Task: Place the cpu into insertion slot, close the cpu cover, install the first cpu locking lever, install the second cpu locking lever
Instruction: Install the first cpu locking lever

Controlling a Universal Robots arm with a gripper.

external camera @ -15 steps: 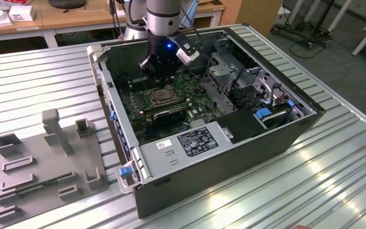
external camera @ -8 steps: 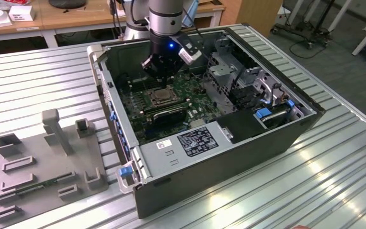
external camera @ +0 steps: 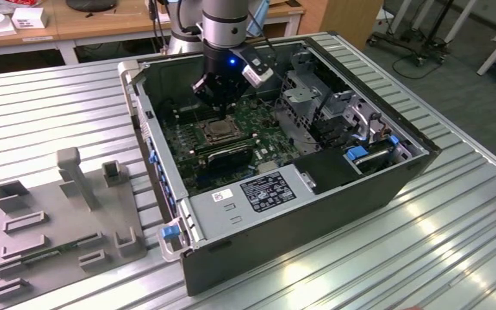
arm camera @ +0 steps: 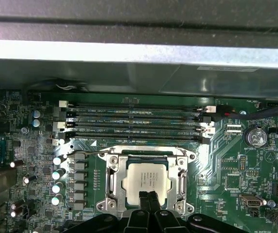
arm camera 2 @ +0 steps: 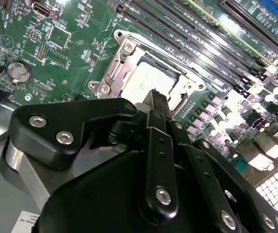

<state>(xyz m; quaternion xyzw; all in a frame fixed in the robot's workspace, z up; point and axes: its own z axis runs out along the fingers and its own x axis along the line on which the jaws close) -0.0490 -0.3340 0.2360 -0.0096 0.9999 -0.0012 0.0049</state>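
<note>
cpu (arm camera: pixel 147 177) lies seated under cpu cover (arm camera: pixel 113 180), near centre of exterior view, gripper (arm camera: pixel 147 197) clenched empty at its edge; a skewed push could scratch it or jam the cover.

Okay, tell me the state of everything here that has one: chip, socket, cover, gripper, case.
cpu: seated, metal top up.
insertion slot: filled by the cpu.
cpu cover: down flat, framing the cpu.
gripper: shut, tips at the cpu's edge.
computer case: lying with its side open.
</note>
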